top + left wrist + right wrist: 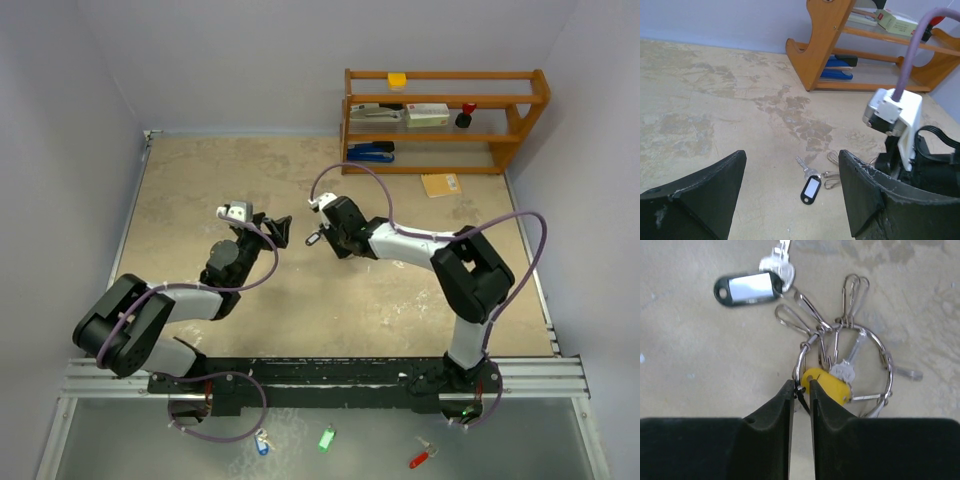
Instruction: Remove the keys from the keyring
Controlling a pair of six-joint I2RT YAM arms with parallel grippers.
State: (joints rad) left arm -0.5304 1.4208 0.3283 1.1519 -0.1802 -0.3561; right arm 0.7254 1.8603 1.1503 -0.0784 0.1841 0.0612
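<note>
Black-and-silver left arm (190, 300), matching right arm (470, 275), purple cables (913, 47), scuffed black pincer fingers (695, 200)

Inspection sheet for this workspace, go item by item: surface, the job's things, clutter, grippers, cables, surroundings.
Surface: beige tabletop, mottled and worn; no spills seen.
Job's things: keyring lies flat, carrying a yellow-headed key and a silver key; black-tagged key seems linked to it by a clip.
Clutter: tan packet; blue-tagged key, green-tagged key and red-tagged key below the rail.
Grippers: right gripper has its jaws closed on the keyring wire; left gripper has its jaws wide open, holding nothing.
Cables: purple cables loop along both arms.
Surroundings: wooden shelf holding a blue stapler; plain walls.
</note>
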